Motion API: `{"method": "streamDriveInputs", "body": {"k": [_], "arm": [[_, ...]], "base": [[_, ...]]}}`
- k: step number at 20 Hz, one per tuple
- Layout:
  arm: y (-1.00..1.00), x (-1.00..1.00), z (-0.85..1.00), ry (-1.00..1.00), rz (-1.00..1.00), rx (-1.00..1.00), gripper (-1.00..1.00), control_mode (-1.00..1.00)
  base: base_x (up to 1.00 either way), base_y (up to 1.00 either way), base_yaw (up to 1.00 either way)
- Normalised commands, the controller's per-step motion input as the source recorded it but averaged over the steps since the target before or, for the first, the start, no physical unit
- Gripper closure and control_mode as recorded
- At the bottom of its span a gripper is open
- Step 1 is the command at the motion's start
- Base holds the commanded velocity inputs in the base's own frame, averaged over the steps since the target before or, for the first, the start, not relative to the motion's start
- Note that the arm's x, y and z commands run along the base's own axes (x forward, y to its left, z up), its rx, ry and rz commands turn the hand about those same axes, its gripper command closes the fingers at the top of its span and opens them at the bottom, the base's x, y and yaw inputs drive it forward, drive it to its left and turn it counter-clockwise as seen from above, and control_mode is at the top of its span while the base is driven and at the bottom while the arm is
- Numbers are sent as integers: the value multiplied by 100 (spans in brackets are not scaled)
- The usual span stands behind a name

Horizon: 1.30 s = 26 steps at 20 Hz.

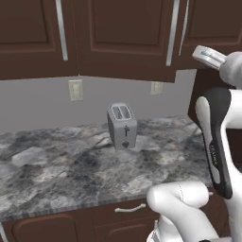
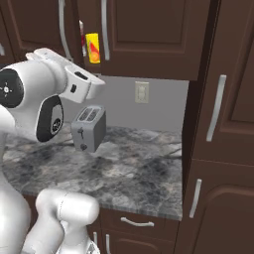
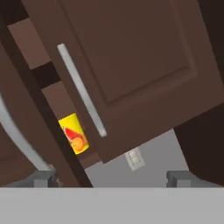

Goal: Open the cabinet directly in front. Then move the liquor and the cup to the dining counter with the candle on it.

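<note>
The dark brown wall cabinet point(image 2: 149, 34) stands ajar, its left door point(image 3: 131, 57) swung out a little with its long silver handle point(image 3: 81, 89) facing me. Through the gap I see the yellow cup point(image 3: 73, 133) point(image 2: 93, 48) on the shelf. Just left of the cup, a thin red and white sliver of the liquor bottle point(image 2: 81, 37) shows. My gripper point(image 3: 111, 179) is open, holds nothing, and hangs in front of and below the door, apart from the handle. The hand point(image 2: 82, 79) is raised near the cabinet's lower edge. The dining counter and the candle are out of view.
A grey toaster point(image 1: 122, 125) stands on the marbled counter point(image 1: 56, 165) below the cabinets. Outlets point(image 2: 142, 92) are on the grey wall. A tall brown cabinet point(image 2: 223, 114) closes off the right side. Low drawers point(image 1: 130, 208) run under the counter.
</note>
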Motion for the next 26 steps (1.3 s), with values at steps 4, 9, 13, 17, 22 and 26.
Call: {"method": "streamDriveInputs", "body": {"k": [4,9,13,17,22,26], "arm": [[-11,0,0,0,20,19,-100,-100],[8,29,0,1,5,7,-100,-100],[26,59,-1,1,4,4,-100,-100],[2,51,0,0,9,6,-100,-100],[-17,37,0,2,17,16,-100,-100],[0,61,0,5,13,14,-100,-100]], "base": [[0,0,0],[0,0,0],[0,0,0],[0,0,0],[0,0,0],[0,0,0]]}}
